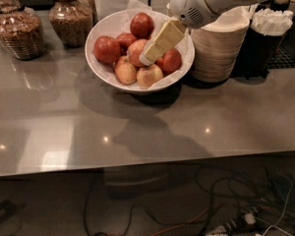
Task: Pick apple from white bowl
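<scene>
Reflecting light spots (105, 139), grey counter (152, 127), cables (226, 200) beneath, hand (146, 58) over apples (107, 49) in white bowl (102, 75), grip open.

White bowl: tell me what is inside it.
The white bowl holds a pile of apples on a paper liner. The end effector sits over the middle apples, covering whatever lies beneath it.

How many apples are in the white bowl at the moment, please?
7 apples, all in the white bowl: one at the back, two left, one central partly covered by the gripper, one right, two in front. More may lie hidden beneath.
</scene>
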Robot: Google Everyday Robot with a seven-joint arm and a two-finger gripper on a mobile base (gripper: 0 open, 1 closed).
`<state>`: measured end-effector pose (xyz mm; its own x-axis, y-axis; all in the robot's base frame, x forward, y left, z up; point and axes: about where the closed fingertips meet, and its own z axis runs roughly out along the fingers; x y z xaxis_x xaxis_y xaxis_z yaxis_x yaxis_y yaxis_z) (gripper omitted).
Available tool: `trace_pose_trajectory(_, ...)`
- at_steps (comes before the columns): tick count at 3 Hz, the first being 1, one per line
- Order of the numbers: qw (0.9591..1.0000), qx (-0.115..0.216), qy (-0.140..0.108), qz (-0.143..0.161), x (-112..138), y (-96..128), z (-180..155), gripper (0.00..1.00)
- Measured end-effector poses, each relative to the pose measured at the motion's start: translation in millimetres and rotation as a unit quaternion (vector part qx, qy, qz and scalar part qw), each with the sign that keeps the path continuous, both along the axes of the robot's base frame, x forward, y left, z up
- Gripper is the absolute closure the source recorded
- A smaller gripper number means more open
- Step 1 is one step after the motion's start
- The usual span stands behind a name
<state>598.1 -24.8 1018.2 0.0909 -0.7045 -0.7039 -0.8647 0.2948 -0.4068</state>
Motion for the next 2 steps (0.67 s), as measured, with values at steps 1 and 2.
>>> trace_pose_trajectory(1, 0.9998, 0.016, 0.007, 0.014, 14.5, 15.0, -15.5, 0.01)
trace_pose_trajectory(2, 0.9992, 0.028, 0.02, 0.022, 24.6, 28.2, -34.6, 0.15)
